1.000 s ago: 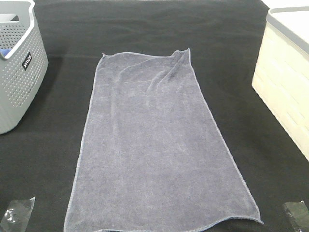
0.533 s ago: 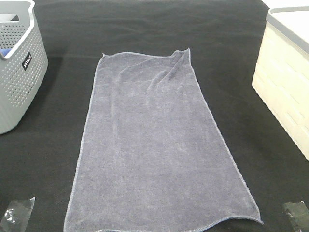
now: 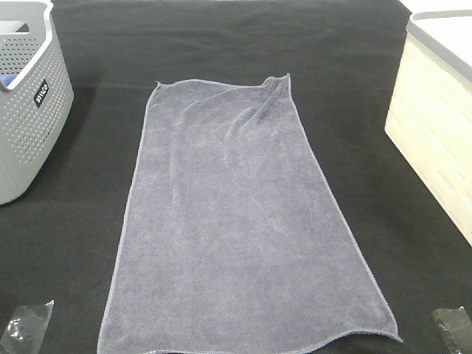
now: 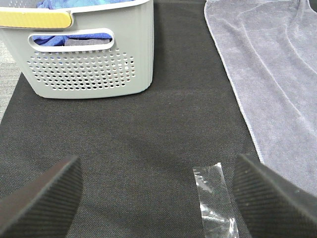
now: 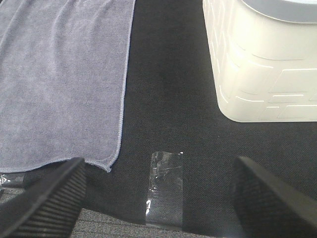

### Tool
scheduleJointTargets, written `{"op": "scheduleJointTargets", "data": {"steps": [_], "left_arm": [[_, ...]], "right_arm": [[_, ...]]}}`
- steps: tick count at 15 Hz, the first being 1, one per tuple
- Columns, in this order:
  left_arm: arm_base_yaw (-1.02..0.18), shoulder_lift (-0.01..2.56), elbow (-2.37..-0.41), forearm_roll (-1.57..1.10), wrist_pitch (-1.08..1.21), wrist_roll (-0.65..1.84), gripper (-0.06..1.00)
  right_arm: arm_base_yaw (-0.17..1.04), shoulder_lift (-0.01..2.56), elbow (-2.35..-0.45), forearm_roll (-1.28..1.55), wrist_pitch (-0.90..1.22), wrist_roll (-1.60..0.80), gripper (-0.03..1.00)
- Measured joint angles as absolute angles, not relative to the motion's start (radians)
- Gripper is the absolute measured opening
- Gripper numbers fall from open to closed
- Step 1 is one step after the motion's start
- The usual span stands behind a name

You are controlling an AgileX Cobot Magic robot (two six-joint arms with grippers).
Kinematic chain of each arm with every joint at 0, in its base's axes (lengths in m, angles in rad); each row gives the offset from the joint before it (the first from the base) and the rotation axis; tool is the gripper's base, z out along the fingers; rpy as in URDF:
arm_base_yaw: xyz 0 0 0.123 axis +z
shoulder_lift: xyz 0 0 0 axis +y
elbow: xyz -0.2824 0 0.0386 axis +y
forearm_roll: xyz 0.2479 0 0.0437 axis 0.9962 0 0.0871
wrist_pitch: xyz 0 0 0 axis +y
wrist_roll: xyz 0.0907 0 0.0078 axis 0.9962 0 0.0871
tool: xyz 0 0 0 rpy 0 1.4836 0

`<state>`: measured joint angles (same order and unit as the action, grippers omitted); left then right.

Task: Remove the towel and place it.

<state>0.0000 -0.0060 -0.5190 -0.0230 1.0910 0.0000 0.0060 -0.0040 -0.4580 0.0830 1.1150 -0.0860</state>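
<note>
Black table cloth [image 3: 221,44] under flat towel [image 3: 236,236], lengthwise near-to-far; both hands [image 4: 158,198] [image 5: 158,198] spread, empty.

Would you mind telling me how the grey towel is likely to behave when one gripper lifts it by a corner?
The towel would probably drape and hang limp: it lies flat with soft wrinkles near its far edge. Its napped pile looks grippy rather than slippery. It likely drags across the black cloth without rolling.

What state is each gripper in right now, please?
Left gripper: open, holding nothing, above the black cloth.
Right gripper: open, holding nothing.
</note>
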Motion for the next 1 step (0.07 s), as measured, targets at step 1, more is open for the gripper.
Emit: {"op": "scheduleJointTargets", "data": {"steps": [1], "left_arm": [[0.000,-0.006,-0.519,-0.023,1.091,0.000,0.78]], "right_arm": [[0.006,-0.004,-0.458,0.083,1.115,-0.086,0.78]]}}
